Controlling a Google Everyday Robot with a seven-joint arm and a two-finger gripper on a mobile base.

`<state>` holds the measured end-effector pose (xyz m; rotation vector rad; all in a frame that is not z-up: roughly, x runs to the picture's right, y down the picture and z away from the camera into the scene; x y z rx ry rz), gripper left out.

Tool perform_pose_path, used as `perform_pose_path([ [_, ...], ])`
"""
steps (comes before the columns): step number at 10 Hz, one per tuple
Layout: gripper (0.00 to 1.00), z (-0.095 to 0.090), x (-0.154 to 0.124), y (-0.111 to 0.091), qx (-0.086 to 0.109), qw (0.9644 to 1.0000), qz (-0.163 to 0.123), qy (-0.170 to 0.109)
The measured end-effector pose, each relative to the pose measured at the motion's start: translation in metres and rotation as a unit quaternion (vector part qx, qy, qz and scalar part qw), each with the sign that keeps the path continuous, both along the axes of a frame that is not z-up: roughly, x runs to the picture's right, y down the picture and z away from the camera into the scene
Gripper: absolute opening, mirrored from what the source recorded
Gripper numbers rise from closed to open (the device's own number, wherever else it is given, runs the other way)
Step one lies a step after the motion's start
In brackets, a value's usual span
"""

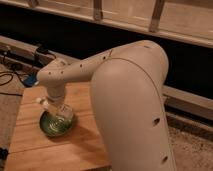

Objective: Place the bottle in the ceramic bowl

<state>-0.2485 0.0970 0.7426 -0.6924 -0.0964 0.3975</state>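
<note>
- The claw (pixel 56 107) hangs just above the ceramic bowl (pixel 56 123), letting go of the bottle (pixel 46 103).
- The bottle is nearly upright over the bowl's middle.
- The bowl sits on the wooden table (pixel 30 150).

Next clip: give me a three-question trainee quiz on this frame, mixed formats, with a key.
1. True or false: the ceramic bowl sits on the wooden table.
2. Where is the gripper? A) directly over the bowl B) off the table C) at the table's near right corner
3. Fill in: the bottle is at the gripper, above the bowl's ____.

Key: 1 true; 2 A; 3 middle
</note>
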Motion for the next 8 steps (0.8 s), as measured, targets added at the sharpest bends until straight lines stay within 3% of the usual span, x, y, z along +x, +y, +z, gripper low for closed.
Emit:
perform_pose_path([
  [2, 0.8, 0.0001, 0.0, 0.0003, 0.0, 1.0, 0.0, 0.0],
  [8, 0.8, 0.0001, -0.0005, 0.0005, 0.0, 1.0, -0.001, 0.0],
])
